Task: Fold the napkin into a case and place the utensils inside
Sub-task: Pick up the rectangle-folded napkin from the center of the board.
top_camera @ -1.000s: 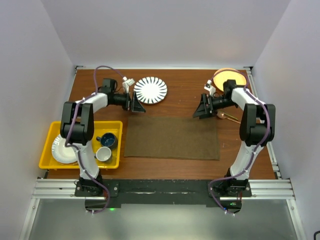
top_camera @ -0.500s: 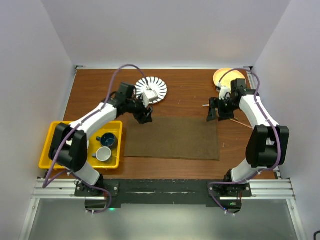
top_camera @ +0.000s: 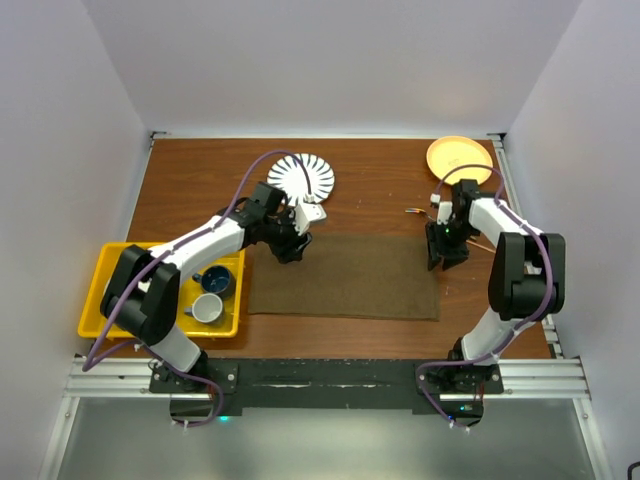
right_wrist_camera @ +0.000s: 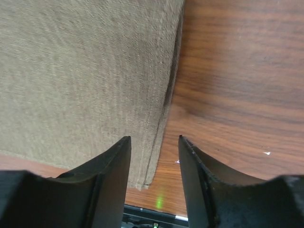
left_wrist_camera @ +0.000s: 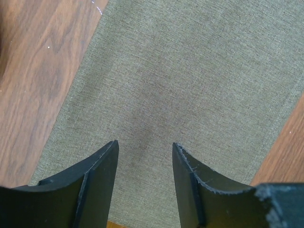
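The olive-brown napkin (top_camera: 343, 277) lies flat on the wooden table in the top view. My left gripper (top_camera: 289, 248) hangs open over its far left corner; the left wrist view shows cloth (left_wrist_camera: 190, 80) between and beyond the spread fingers (left_wrist_camera: 95, 180). My right gripper (top_camera: 441, 256) hangs open over the napkin's far right edge; the right wrist view shows the hemmed edge (right_wrist_camera: 164, 118) between the fingers (right_wrist_camera: 111, 175). Slim metal utensils (top_camera: 478, 241) lie right of the napkin, partly hidden by the right arm.
A striped plate (top_camera: 301, 178) sits beyond the left gripper. An orange plate (top_camera: 459, 156) is at the far right corner. A yellow tray (top_camera: 110, 262) at the left holds a blue cup (top_camera: 213, 282), a white cup (top_camera: 208, 308) and a white dish.
Both arms have drawn back from beyond the napkin to its far corners. Both grippers now point down over the cloth.
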You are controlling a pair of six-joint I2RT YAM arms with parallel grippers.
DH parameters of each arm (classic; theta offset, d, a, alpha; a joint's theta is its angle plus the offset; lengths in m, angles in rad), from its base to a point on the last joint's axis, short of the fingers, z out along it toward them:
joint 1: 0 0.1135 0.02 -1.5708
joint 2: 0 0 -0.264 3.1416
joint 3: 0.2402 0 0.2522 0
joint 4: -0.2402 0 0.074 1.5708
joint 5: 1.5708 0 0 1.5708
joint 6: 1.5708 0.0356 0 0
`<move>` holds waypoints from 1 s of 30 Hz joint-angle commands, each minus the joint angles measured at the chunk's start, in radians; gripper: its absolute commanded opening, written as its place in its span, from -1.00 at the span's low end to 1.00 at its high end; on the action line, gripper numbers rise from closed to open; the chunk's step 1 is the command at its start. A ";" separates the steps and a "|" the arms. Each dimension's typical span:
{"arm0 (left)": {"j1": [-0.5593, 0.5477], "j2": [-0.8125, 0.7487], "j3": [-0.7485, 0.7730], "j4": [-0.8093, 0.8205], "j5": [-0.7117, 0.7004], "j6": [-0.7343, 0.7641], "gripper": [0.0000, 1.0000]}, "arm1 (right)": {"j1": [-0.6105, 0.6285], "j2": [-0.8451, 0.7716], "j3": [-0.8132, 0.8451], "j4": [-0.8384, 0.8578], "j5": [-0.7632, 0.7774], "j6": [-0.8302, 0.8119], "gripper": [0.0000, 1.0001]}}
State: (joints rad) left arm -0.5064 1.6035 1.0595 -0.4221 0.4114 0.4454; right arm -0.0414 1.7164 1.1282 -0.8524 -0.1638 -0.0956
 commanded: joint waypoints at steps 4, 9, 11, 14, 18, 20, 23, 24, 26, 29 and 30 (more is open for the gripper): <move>-0.001 -0.008 -0.003 0.046 -0.008 -0.020 0.10 | 0.005 0.035 -0.059 0.070 0.043 0.037 -0.21; -0.001 -0.005 0.000 0.055 -0.010 -0.028 0.12 | 0.028 0.067 -0.080 0.082 0.032 0.059 -0.27; 0.000 -0.005 0.002 0.055 -0.011 -0.031 0.13 | 0.028 0.078 -0.082 0.081 0.026 0.059 -0.43; -0.001 -0.005 0.005 0.059 -0.013 -0.036 0.14 | 0.028 0.091 -0.058 0.049 0.021 0.042 -0.95; 0.000 -0.007 0.002 0.059 -0.016 -0.039 0.15 | 0.011 0.048 0.019 -0.003 0.050 0.013 -1.00; -0.001 -0.007 0.000 0.060 -0.017 -0.042 0.17 | 0.000 0.012 0.050 -0.042 0.073 -0.010 -1.00; 0.000 -0.016 -0.001 0.060 -0.019 -0.045 0.18 | -0.041 -0.027 0.111 -0.091 0.101 -0.050 -1.00; 0.000 -0.017 -0.003 0.060 -0.020 -0.045 0.18 | -0.052 -0.032 0.137 -0.105 0.099 -0.061 -1.00; 0.000 -0.022 -0.004 0.062 -0.025 -0.045 0.20 | -0.055 -0.053 0.156 -0.138 0.084 -0.084 -1.00; 0.005 -0.022 -0.006 0.066 -0.029 -0.053 0.24 | -0.054 -0.075 0.168 -0.158 0.001 -0.090 -1.00; 0.008 -0.022 -0.004 0.066 -0.028 -0.057 0.25 | -0.043 -0.086 0.173 -0.163 -0.028 -0.089 -1.00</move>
State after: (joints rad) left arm -0.5064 1.6035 1.0576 -0.3969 0.3874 0.4103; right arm -0.0990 1.6951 1.2572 -0.9432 -0.1051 -0.1444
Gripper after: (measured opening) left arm 0.612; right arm 0.014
